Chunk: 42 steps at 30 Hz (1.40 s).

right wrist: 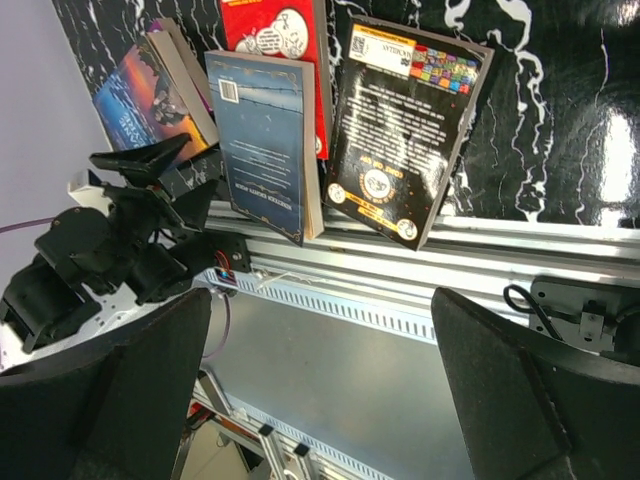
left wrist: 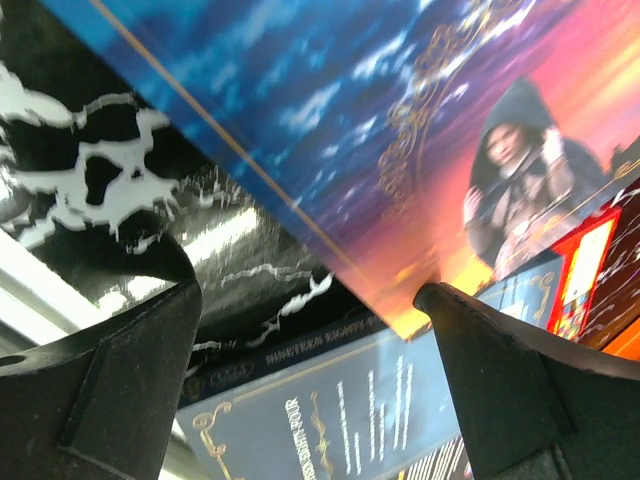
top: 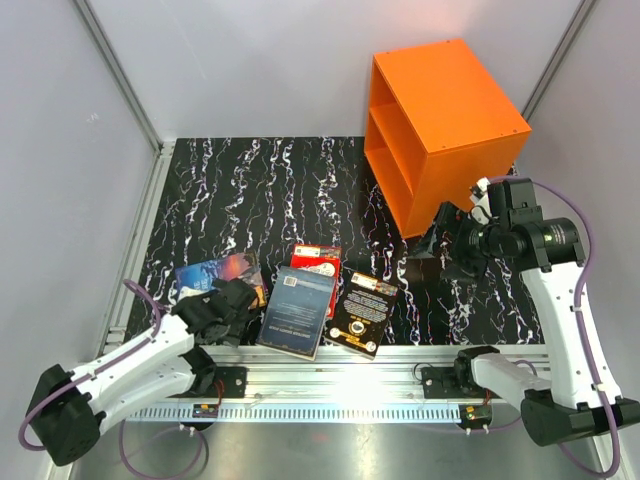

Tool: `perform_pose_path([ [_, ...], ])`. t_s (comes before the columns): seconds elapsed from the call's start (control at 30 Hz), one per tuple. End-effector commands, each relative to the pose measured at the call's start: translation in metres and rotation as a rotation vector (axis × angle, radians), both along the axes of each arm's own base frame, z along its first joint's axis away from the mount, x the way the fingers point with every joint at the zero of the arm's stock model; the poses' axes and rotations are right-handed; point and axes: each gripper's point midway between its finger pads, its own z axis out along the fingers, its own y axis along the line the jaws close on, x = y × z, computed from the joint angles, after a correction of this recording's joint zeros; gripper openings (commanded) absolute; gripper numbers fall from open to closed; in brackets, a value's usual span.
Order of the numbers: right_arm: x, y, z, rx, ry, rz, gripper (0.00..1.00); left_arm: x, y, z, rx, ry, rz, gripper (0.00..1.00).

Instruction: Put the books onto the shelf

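From above, the books (top: pixel 297 310) lie flat at the table's (top: pixel 250 190) near edge, well apart from the shelf (top: pixel 450 120). The left tool (top: pixel 240 293) hangs wide open, empty, at the fantasy book (top: pixel 215 272); the right tool (top: pixel 440 250) is open and empty beside the shelf.

Left wrist: that thin cover lies flat, so fingers (left wrist: pixel 130 370) may skid off.

Right wrist: the grey-blue book (right wrist: pixel 265 140) and black book (right wrist: pixel 405 125) overhang the rail (right wrist: pixel 520 240); a nudge could drop them.
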Motion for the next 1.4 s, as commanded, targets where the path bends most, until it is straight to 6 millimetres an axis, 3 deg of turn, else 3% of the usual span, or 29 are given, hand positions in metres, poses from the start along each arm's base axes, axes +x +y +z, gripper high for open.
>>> perform_pose_path([
  [0.0, -0.054, -0.007, -0.018, -0.033, 0.180, 0.047, 1.00, 0.011, 0.031, -0.002, -0.002, -0.081, 0.333, 0.99],
  [0.2, -0.070, -0.007, -0.031, -0.023, 0.225, 0.056, 1.00, 0.009, 0.043, -0.022, 0.033, -0.092, 0.399, 0.99],
  [0.43, -0.071, -0.003, -0.034, -0.003, 0.247, 0.066, 1.00, 0.021, 0.041, -0.033, 0.051, -0.123, 0.431, 0.92],
  [0.53, -0.071, -0.003, -0.036, -0.005, 0.249, 0.068, 1.00, 0.027, 0.039, -0.031, 0.055, -0.140, 0.440, 0.78],
  [0.57, -0.071, -0.003, -0.037, -0.004, 0.255, 0.067, 1.00, 0.030, 0.038, -0.032, 0.050, -0.148, 0.442, 0.67],
  [0.7, -0.074, -0.003, -0.042, -0.004, 0.269, 0.068, 1.00, 0.035, 0.035, -0.032, 0.048, -0.164, 0.431, 0.39],
  [0.87, -0.073, -0.004, -0.044, -0.010, 0.265, 0.063, 1.00, 0.040, 0.043, -0.021, 0.104, -0.229, 0.380, 0.23],
  [1.03, -0.069, -0.004, -0.044, -0.013, 0.261, 0.059, 1.00, 0.051, 0.041, 0.006, 0.103, -0.326, 0.255, 0.03],
  [1.1, -0.067, -0.004, -0.042, -0.014, 0.257, 0.058, 0.99, 0.065, 0.030, 0.023, 0.078, -0.386, 0.184, 0.00],
  [1.2, -0.062, -0.003, -0.034, -0.007, 0.236, 0.053, 0.99, 0.089, 0.016, 0.063, 0.105, -0.475, 0.009, 0.00],
  [1.27, -0.060, -0.001, -0.027, 0.008, 0.232, 0.046, 0.99, 0.106, 0.006, 0.100, 0.148, -0.537, -0.125, 0.00],
  [1.33, -0.058, 0.006, -0.014, 0.053, 0.224, 0.049, 0.99, 0.119, 0.005, 0.127, 0.230, -0.580, -0.243, 0.00],
  [1.37, -0.057, 0.010, -0.007, 0.080, 0.227, 0.041, 0.98, 0.130, -0.007, 0.156, 0.208, -0.639, -0.295, 0.00],
])
